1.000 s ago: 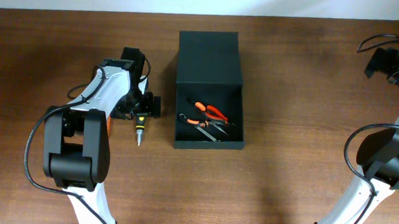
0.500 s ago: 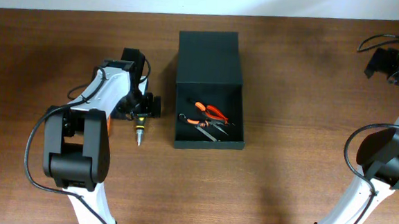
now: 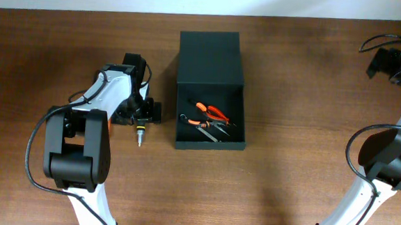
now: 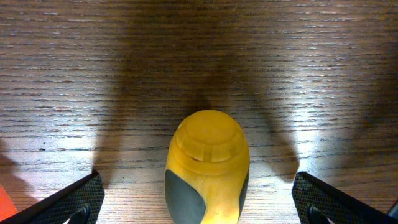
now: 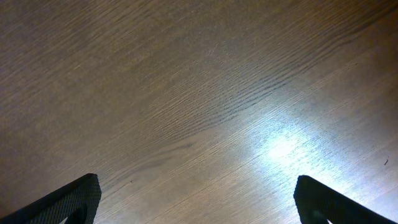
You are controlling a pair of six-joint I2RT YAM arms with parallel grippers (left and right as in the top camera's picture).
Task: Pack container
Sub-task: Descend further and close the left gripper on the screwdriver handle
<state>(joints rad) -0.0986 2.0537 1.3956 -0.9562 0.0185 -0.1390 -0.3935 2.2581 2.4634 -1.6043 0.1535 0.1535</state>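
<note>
The container (image 3: 211,92) is a dark rectangular box in the middle of the table, its flap lid lying open toward the far side. Inside lie orange-handled pliers (image 3: 211,112) and other small tools (image 3: 206,129). A yellow and dark grey screwdriver (image 3: 140,130) lies on the table left of the box. My left gripper (image 3: 143,113) is open and straddles its handle (image 4: 207,167), with a gap on both sides. My right gripper (image 5: 198,202) is open and empty over bare wood; its arm (image 3: 397,62) is at the far right.
The brown wooden table (image 3: 288,167) reaches a pale wall at the far edge. A bit of orange (image 4: 7,208) shows at the lower left of the left wrist view.
My left gripper has crept slightly toward the near side along the screwdriver. The screwdriver, the box and the right arm have not moved.
</note>
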